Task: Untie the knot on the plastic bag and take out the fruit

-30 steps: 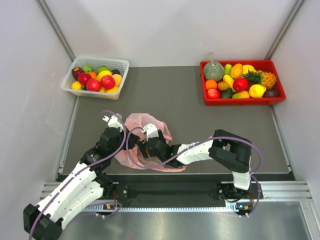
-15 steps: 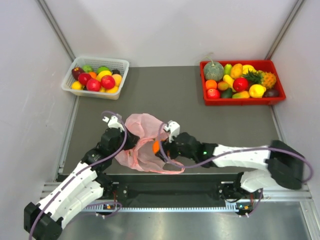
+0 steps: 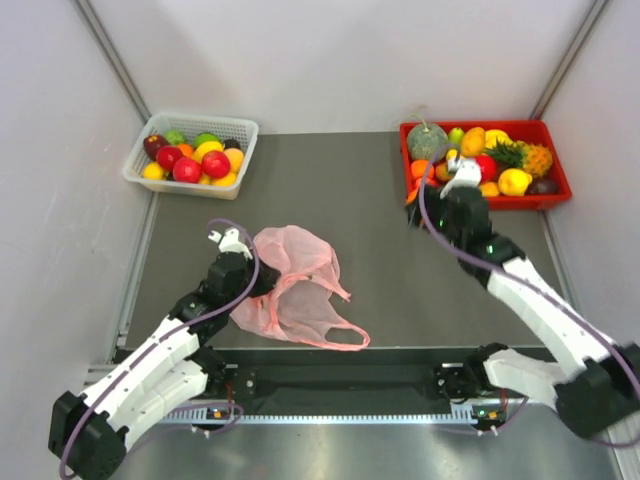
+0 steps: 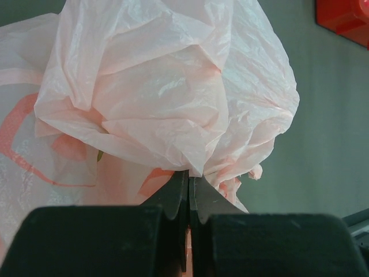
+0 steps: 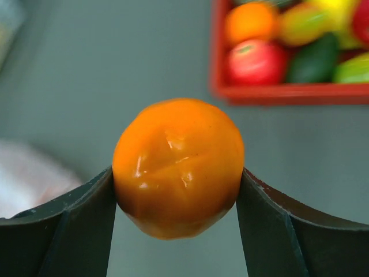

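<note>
Grey surface (image 3: 400, 270): I see right claw (image 5: 176, 193) clamped on orange fruit (image 5: 177, 164), roundish, no clear long axis, beside red tray (image 3: 500, 203). Left claw (image 4: 189, 193) pinched onto pink bag (image 4: 161, 98), lying mid-surface

A white slotted basket (image 3: 241, 123) is sitting at the far left of the dark grey worktop (image 3: 360, 230), holding a heap of produce: two red apples (image 3: 187, 169) are lying side by side in the middle, with yellow and green pieces crowding around them. At the far right a red tray (image 3: 480, 203) is resting against the back edge, carrying a green melon (image 3: 427, 142) in its far left corner, a pineapple (image 3: 528, 157) lying on its side, and a yellow lemon (image 3: 514, 181) near the front rim. Pale walls (image 3: 330, 60) are enclosing the worktop on three sides.
</note>
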Controlling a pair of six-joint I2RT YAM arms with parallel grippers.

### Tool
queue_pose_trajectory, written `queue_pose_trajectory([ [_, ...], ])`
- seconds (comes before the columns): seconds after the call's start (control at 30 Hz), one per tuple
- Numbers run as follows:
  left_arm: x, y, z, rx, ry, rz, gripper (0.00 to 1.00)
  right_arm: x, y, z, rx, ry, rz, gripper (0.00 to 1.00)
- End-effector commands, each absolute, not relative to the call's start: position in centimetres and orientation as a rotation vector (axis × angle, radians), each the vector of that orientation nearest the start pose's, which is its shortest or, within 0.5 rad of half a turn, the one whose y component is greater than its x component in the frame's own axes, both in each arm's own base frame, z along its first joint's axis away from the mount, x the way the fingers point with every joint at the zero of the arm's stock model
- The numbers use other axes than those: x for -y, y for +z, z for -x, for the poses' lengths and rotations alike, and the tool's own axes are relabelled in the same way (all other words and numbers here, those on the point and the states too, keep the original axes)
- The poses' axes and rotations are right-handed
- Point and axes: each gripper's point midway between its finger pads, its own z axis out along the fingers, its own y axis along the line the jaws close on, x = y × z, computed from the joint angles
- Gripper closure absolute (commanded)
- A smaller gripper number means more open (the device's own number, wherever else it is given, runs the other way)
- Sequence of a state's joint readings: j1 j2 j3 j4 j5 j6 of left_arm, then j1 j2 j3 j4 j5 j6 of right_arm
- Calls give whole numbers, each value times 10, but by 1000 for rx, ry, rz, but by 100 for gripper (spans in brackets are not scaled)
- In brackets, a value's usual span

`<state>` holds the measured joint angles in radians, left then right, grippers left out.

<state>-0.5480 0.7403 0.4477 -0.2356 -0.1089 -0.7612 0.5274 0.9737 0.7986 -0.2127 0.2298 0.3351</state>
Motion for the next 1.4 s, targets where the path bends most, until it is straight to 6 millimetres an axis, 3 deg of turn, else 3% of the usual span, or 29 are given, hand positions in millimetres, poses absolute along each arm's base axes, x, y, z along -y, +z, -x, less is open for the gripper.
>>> queue_pose_trajectory([
  [0.0,160,145,-240,-2082,-728,300,100,-95,223,-370,-1984,158,-181,100],
  [0.07,162,148,-238,-2074,-748,295,100,-64,247,-405,-1912,83,-305,100],
  [0.1,163,148,-237,-2075,-758,294,100,-59,233,-424,-1939,46,-330,100],
  [0.17,166,147,-235,-2084,-782,282,100,-37,255,-455,-1878,13,-409,100],
  [0.2,167,147,-234,-2085,-787,279,100,-25,235,-475,-1920,-9,-447,100],
  [0.23,170,149,-233,-2086,-806,265,100,-22,252,-491,-1901,9,-467,100],
  [0.3,170,147,-232,-2092,-807,261,100,-7,228,-519,-1953,-17,-517,100],
  [0.37,172,148,-232,-2091,-815,254,100,-4,241,-542,-1941,3,-529,100],
  [0.4,172,148,-232,-2092,-815,251,100,1,218,-555,-1987,-19,-545,98],
  [0.47,173,148,-232,-2091,-818,243,100,3,227,-574,-1989,-2,-550,67],
  [0.5,173,147,-232,-2095,-813,243,100,4,207,-584,-2031,6,-545,47],
  [0.67,173,149,-234,-2095,-806,233,100,-1,224,-606,-2026,66,-493,1],
  [0.7,173,149,-234,-2093,-807,230,100,-1,232,-604,-2012,67,-491,0],
  [0.77,174,154,-236,-2081,-810,227,100,0,237,-598,-2007,60,-487,0],
  [0.8,176,158,-235,-2080,-823,214,100,2,256,-589,-1977,62,-485,0],
  [0.83,179,161,-234,-2081,-841,202,100,-1,250,-581,-1992,68,-477,0],
  [0.87,179,163,-235,-2078,-841,199,100,0,277,-566,-1941,88,-475,0],
  [0.9,180,166,-236,-2072,-844,192,100,-3,282,-556,-1933,102,-470,0],
  [0.93,182,174,-237,-2056,-854,186,100,-10,261,-541,-1980,129,-453,1],
  [0.97,182,177,-238,-2053,-854,182,100,-14,288,-519,-1934,164,-432,1],
  [1.0,185,188,-240,-2031,-867,171,100,-24,285,-505,-1948,189,-401,0],
  [1.03,186,194,-240,-2022,-875,165,100,-37,252,-483,-2027,229,-359,0],
  [1.07,187,198,-241,-2015,-882,159,100,-47,269,-459,-1994,257,-299,1],
  [1.1,190,211,-243,-1991,-899,142,100,-68,232,-433,-2078,281,-228,0],
  [1.17,194,219,-244,-1988,-912,122,100,-86,220,-401,-2096,272,-160,0],
  [1.2,196,231,-246,-1968,-923,107,100,-107,210,-369,-2104,304,-70,1],
  [1.27,202,236,-246,-1976,-941,87,100,-129,220,-332,-2046,404,11,4],
  [1.33,206,248,-248,-1959,-961,74,100,-163,199,-290,-2070,513,155,10],
  [1.37,209,248,-248,-1966,-970,67,100,-169,210,-272,-2027,563,176,14],
])
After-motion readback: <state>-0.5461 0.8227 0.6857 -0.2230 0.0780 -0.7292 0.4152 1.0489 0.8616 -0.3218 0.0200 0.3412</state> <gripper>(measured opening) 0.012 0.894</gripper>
